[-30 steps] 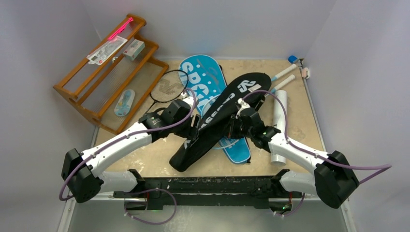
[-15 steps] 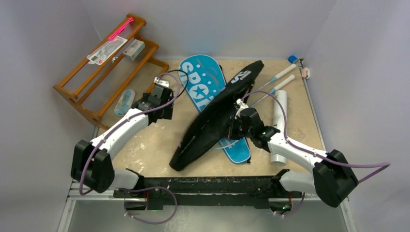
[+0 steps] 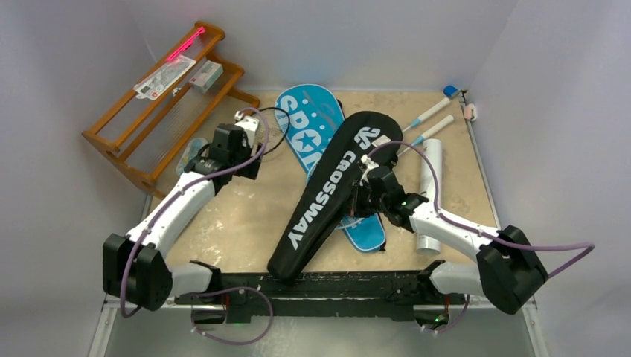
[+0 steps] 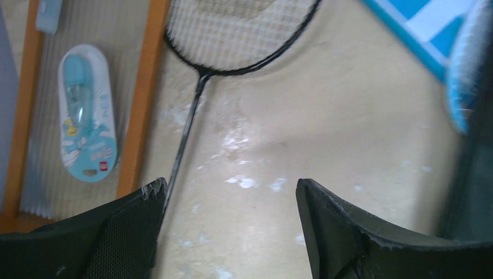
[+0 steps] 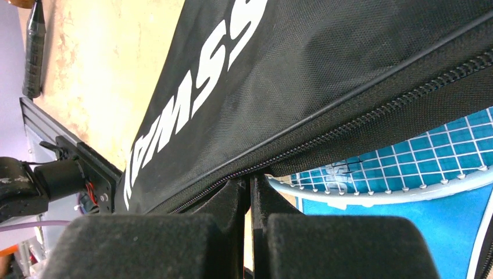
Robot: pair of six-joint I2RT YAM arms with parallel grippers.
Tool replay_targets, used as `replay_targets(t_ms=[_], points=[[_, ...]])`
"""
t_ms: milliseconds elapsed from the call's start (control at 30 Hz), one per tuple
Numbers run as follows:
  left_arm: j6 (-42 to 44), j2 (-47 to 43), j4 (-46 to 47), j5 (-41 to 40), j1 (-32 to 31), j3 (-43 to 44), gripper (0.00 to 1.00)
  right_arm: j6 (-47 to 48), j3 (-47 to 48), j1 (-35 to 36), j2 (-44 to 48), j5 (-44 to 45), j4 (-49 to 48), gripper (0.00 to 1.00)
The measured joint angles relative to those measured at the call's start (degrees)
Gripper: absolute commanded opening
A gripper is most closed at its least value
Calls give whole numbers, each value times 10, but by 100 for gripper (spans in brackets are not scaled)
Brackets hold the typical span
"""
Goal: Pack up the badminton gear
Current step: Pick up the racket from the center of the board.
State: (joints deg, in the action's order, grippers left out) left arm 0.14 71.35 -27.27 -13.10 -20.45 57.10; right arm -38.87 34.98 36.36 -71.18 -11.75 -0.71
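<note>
Black "CROSSWAY" cover (image 3: 327,190) lies diagonally mid-frame, its zipper edge pinched thinly by the right gripper (image 5: 251,192); that seam could slip free. Left gripper (image 4: 229,197) hangs spread over the black racket (image 4: 187,125) at upper left, whose thin shaft may skid aside.

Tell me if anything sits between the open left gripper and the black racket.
Nothing visible does. In the left wrist view the black racket lies uncovered just ahead of the open left gripper. The wooden rack has a rail running close beside the racket's shaft, which may crowd a grasp.
</note>
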Motion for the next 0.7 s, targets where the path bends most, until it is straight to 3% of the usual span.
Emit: replay_targets(t_ms=[133,233,333,600,700], points=[[46,50,-3,16,68,6,72,0,1,0,1,-7,0,0],[92,91,-3,28,102,6,62,1,1,0,7,-13,1,0],[126,136,-2,44,120,10,54,1,1,0,15,-14,2,0],[173,272,-3,78,148,57,51,1,1,0,33,-13,10,0],[180,312,-6,73,149,86,43,1,1,0,34,-13,12,0]])
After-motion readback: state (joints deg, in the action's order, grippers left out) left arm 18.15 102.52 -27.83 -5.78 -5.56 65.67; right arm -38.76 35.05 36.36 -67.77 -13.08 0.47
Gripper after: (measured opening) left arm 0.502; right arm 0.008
